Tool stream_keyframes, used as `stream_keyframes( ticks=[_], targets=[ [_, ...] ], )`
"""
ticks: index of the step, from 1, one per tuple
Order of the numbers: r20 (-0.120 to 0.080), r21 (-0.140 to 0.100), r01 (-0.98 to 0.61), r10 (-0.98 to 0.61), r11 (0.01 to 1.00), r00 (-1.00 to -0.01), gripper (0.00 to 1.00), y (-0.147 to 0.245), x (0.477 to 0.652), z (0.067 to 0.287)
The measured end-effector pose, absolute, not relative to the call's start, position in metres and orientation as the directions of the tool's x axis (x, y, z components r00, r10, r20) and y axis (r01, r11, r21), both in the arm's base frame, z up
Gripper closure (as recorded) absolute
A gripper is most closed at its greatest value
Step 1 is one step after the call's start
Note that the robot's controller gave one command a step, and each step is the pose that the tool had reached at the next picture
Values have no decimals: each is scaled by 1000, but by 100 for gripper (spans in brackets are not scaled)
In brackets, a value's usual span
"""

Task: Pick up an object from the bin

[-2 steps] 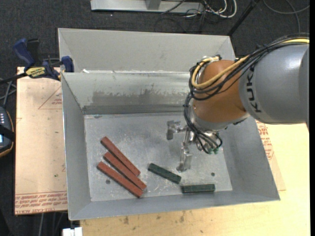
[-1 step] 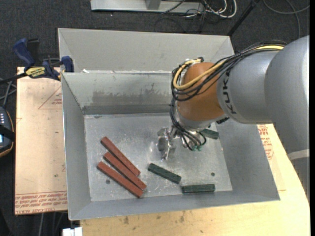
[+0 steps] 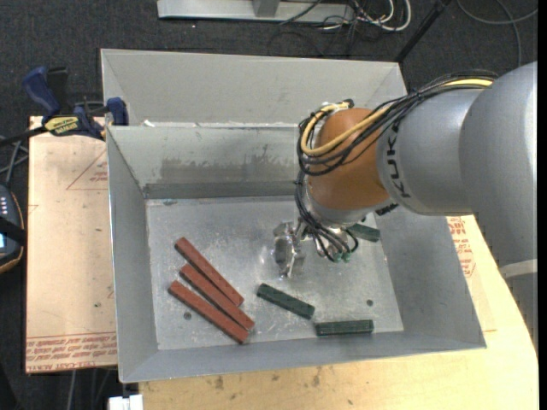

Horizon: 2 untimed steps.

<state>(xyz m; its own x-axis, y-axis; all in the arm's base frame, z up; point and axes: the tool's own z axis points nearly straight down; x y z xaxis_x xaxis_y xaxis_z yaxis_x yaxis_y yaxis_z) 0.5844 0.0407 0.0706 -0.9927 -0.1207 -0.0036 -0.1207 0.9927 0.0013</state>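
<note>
In the camera view, the tool (image 3: 288, 254) was over the middle of the grey bin (image 3: 128, 229). Nobody could tell if it was open or closed. A dark green bar (image 3: 286, 301) lay nearest, just in front of it. Three red-brown bars (image 3: 209, 290) lay side by side on the left. A second green bar (image 3: 344, 326) lay by the front wall.

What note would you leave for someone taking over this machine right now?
Gripper: low over bare floor in the bin's middle, nothing seen in it.
Three red-brown bars lie at lower left; one dark green bar just below the gripper, another by the front wall, a third half under the arm.
Done: nothing picked yet.
Left: grasp one thing, lift it out.
</note>
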Motion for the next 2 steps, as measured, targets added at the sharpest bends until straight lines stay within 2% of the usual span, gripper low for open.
stream_keyframes(
  ticks=[1,2],
  targets=[
    [1,1,-138,-138,990,-990,100,45,591,97],
    [-1,1,-133,-133,991,-991,100,40,579,123]
  ],
)
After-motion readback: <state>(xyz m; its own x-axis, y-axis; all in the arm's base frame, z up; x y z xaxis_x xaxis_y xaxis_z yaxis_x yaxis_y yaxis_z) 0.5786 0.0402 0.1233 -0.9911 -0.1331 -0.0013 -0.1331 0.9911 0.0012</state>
